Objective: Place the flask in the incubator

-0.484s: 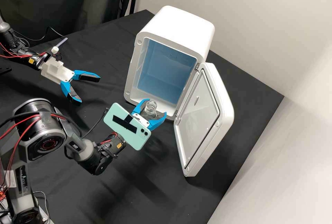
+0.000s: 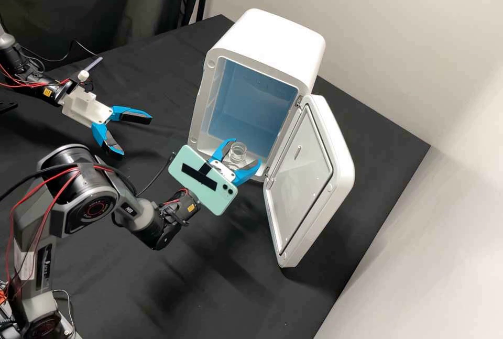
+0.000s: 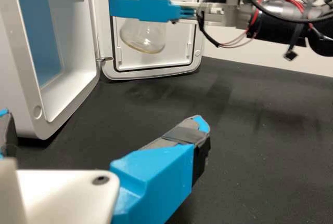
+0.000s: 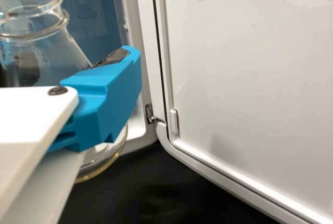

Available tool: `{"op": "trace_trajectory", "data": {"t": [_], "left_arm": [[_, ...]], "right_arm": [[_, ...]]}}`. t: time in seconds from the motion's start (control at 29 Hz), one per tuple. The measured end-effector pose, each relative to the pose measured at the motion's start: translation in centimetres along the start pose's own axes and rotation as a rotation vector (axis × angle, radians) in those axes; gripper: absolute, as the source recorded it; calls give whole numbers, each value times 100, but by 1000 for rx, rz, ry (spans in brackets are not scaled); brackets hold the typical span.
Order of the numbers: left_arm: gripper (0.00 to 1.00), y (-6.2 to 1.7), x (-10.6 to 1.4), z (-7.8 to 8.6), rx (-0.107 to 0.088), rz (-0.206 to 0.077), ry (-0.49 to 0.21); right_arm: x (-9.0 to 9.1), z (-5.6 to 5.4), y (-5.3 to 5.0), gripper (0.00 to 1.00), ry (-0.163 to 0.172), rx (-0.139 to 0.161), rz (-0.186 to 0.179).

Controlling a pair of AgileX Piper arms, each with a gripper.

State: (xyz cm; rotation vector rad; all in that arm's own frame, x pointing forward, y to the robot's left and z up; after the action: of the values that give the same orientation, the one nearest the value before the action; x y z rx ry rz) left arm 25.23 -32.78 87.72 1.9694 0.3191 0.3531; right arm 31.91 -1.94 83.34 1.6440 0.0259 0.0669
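Two arms are at the black bench (image 2: pixel 209 286) in the high view. Your right gripper (image 2: pixel 242 154) is clamped on the flask (image 2: pixel 238 150), w/ one blue finger on each side of the glass. The flask is at the mouth of the white incubator (image 2: pixel 272 45), low and near its right front corner, i.e. just beside the hinge side. You cannot tell from here if it has passed the front edge. The door (image 2: pixel 314 171) stands wide open to the right, its lower edge resting on the bench. A mint-green phone (image 2: pixel 201 179) is strapped on the right arm just behind the gripper. Your left gripper (image 2: pixel 133 133) is well apart, at the left side over the bench, fingers spread wide and holding nothing.

In the left wrist view the flask (image 3: pixel 143 31) is off the bench and tilted, seen in front of the door's inner panel (image 3: pixel 182 42). One finger (image 3: pixel 143 10) of the right gripper crosses the glass approx. where the neck meets the body. The incubator's open front (image 3: pixel 52 94) is at the left. One finger (image 3: pixel 171 156) of the left gripper is low over the bench w/ nothing against it.

In the right wrist view the blue finger (image 4: pixel 104 99) presses on the flask (image 4: pixel 31 21), which is clear glass. The blue inside wall (image 4: pixel 99 16) is directly behind the glass, and the door (image 4: pixel 244 78) is beside it on the hinge side.
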Motion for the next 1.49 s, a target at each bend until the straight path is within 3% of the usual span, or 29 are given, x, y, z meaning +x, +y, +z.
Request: {"op": "trace_trajectory", "data": {"t": [0.17, 0.35, 0.41, 0.52, 0.86, 1.11, 1.31, 1.49], "left_arm": [[100, 5, -2, 2, 0, 2, -1], [100, 5, -2, 2, 0, 2, -1], [100, 5, -2, 2, 0, 2, -1], [100, 5, -2, 2, 0, 2, -1], [100, 5, -2, 2, 0, 2, -1], [100, 5, -2, 2, 0, 2, -1], [100, 5, -2, 2, 0, 2, -1], [100, 9, -4, -13, -1, 3, 5]], "right_arm": [[157, -36, -18, 0, -4, 3, 4], [304, -93, -83, 0, -6, 6, -18], [365, -120, -122, 0, 1, 0, -33], [459, -157, -174, 0, 5, -32, -51], [707, -274, -271, 0, 0, -44, -65], [846, -287, -312, 0, -9, -60, -79], [993, -276, -350, 0, -33, -59, -98], [1106, -311, -343, 0, -34, -58, -99]]}}
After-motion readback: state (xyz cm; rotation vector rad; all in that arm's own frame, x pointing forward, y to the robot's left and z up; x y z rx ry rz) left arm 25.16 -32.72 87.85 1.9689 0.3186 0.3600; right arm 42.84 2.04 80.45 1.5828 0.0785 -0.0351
